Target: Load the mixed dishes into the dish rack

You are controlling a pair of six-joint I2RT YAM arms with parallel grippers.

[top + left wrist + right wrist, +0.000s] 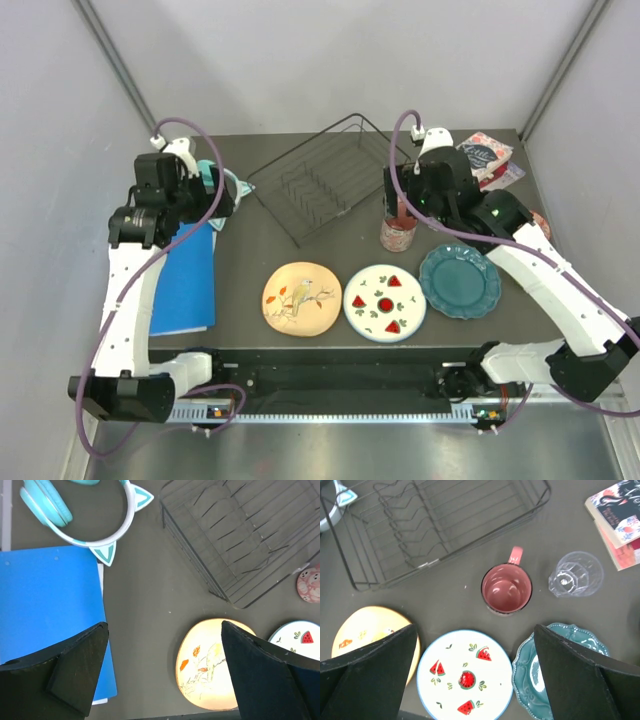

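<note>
The black wire dish rack [320, 180] stands empty at the table's back middle. In front of it lie the cream bird-print plate [301, 298], the white watermelon-slice plate [385, 302] and the teal scalloped plate [459, 281]. The pink floral mug [397, 232] stands upright right of the rack. My right gripper [474, 627] is open and empty, high above the watermelon plate [465, 675] and the mug [506, 588]. My left gripper [164, 625] is open and empty, high above bare table between the blue folder [50, 605] and the bird plate [207, 665]. The two small bowls are not clearly visible.
Teal cat-ear headphones [75, 515] lie left of the rack, behind the blue folder [185, 275]. A clear glass [576, 574] stands right of the mug. Floral books [487, 155] lie at the back right. A small reddish thing [540, 216] peeks out behind my right arm.
</note>
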